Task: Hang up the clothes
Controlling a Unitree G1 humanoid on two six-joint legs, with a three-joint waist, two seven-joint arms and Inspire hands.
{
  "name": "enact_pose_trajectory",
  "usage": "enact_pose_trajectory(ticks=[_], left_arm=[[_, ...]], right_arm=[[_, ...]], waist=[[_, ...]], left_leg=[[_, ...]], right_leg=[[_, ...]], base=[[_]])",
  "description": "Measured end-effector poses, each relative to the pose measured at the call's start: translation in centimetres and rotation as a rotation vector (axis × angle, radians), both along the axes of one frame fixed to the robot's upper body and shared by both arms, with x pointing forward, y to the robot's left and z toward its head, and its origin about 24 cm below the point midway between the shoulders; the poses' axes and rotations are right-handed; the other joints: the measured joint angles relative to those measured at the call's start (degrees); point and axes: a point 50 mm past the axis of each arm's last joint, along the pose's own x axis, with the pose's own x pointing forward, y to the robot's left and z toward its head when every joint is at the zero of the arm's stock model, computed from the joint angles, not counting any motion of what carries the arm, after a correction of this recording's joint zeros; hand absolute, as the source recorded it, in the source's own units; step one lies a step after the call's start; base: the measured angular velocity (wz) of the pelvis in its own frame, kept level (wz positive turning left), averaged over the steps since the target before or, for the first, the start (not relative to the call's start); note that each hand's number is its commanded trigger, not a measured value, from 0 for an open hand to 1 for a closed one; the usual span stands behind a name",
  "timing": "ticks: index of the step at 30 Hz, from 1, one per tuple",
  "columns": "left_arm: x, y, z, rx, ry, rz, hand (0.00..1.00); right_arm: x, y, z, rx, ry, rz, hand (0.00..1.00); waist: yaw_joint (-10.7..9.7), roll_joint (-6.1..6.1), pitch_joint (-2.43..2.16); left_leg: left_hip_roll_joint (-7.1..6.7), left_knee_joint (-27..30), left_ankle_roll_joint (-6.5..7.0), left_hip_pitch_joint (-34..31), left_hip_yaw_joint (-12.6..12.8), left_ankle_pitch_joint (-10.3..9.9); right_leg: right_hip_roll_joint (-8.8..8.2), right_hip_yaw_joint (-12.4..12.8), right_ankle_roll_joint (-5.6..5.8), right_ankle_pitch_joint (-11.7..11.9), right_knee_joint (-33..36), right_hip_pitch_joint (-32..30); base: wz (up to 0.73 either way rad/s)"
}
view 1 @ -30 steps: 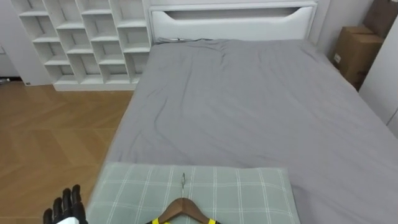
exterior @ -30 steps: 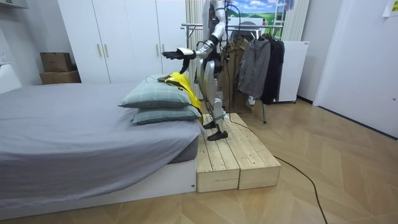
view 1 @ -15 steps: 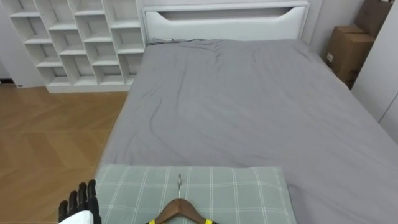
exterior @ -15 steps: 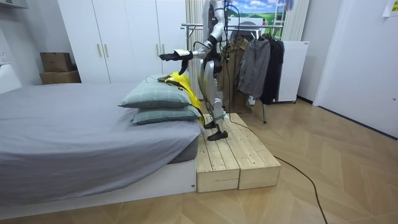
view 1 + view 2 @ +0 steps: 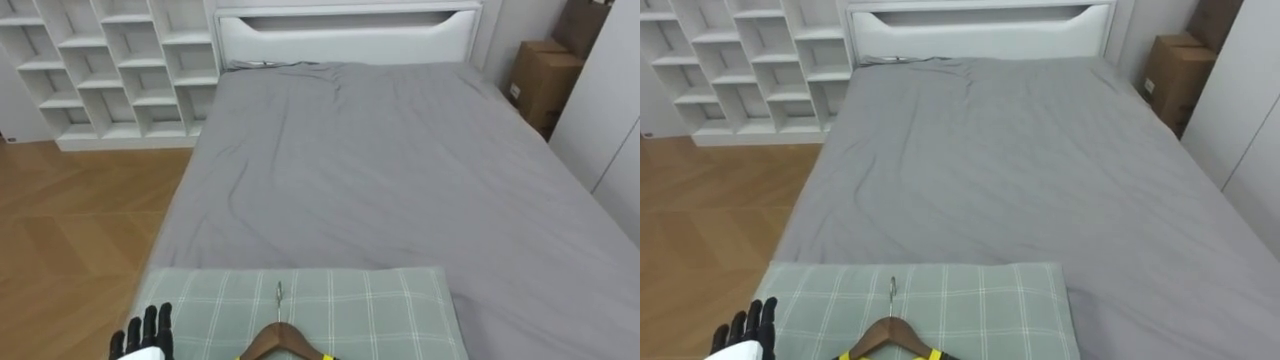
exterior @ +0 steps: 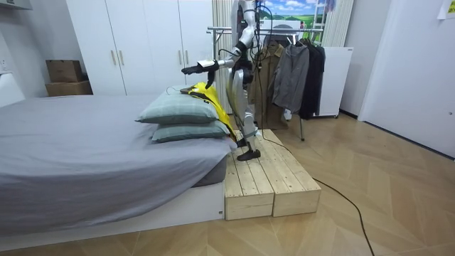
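A wooden hanger (image 5: 283, 340) with its metal hook lies on a green plaid pillow (image 5: 365, 305) at the near end of the bed, and a yellow garment (image 6: 211, 99) on it drapes over the pillow's edge. My left hand (image 5: 143, 336) is raised beside the pillow's left corner, fingers straight and open, holding nothing. In the room view I stand on a wooden platform (image 6: 263, 178) by the bed, with the left hand (image 6: 189, 70) stretched out above the two stacked pillows (image 6: 174, 108).
The grey bed (image 5: 380, 170) runs ahead to a white headboard (image 5: 345, 30). White cube shelves (image 5: 100, 70) stand far left and a cardboard box (image 5: 535, 85) far right. Behind me a clothes rack (image 6: 298, 71) holds dark garments.
My left hand has moved right, closer to the pillow's corner, and in the room view the arm reaches farther over the pillows. The head view has shifted a little.
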Motion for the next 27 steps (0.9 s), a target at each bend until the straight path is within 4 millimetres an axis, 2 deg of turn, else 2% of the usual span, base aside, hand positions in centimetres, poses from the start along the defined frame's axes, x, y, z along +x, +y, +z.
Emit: enact_pose_trajectory(ticks=[14,18,23,27], left_arm=[[-0.1,0.2,-0.2,0.001,0.05,-0.001,0.0],[0.2,0.1,-0.2,0.01,0.059,-0.012,0.0],[1.6,-0.1,0.4,0.008,0.034,-0.025,0.0],[2.9,-0.4,0.5,0.017,0.031,-0.05,0.0]], right_arm=[[-0.2,-0.1,0.0,-0.012,0.026,0.014,0.0],[0.0,-0.2,0.0,-0.015,0.023,0.014,0.0],[0.2,-0.3,0.0,-0.022,0.027,0.015,0.0],[0.5,-0.2,0.0,-0.024,0.019,0.022,0.0]], waist=[[-0.94,-0.64,0.23],[-1.8,-0.65,0.21],[-1.93,-0.8,0.14],[-1.95,-0.98,0.27]], left_leg=[[0.14,-0.02,0.0,-0.04,0.57,0.01],[0.19,-0.33,0.0,-0.34,0.81,0.01],[0.26,0.13,-0.01,-2.07,0.97,0.01],[0.33,1.7,0.01,-4.32,0.97,0.02]], right_leg=[[-0.02,0.18,-0.03,0.03,0.07,-0.17],[0.04,0.26,-0.06,0.07,0.25,-1.33],[0.13,0.23,-0.2,0.33,0.39,-2.34],[0.08,0.19,-0.19,0.4,0.96,-4.15]], base=[[-0.01],[-0.01],[-0.01],[0.0]])
